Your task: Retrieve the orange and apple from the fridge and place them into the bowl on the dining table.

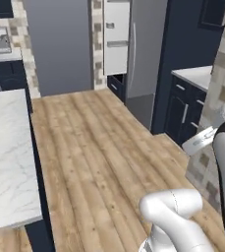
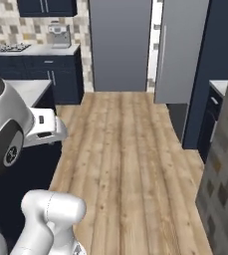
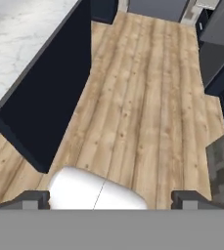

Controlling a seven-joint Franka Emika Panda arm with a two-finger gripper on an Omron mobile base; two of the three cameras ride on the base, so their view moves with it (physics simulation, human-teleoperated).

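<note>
arm folded close above the base, hand angled down at the wood floor [image 3: 143, 97]. gripper [image 3: 111, 197] released, jaws wide, empty. fridge [image 1: 141, 54] ahead, right; dining table [image 1: 8, 157] left.

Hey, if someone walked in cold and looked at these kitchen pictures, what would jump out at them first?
Probably the wide strip of pale wood floor running down the middle toward the grey fridge, whose door stands open at the far end on the right. Next, the marble dining table on its navy base along the left. In the hand view, the open gripper points down at bare floor, holding nothing.
</note>
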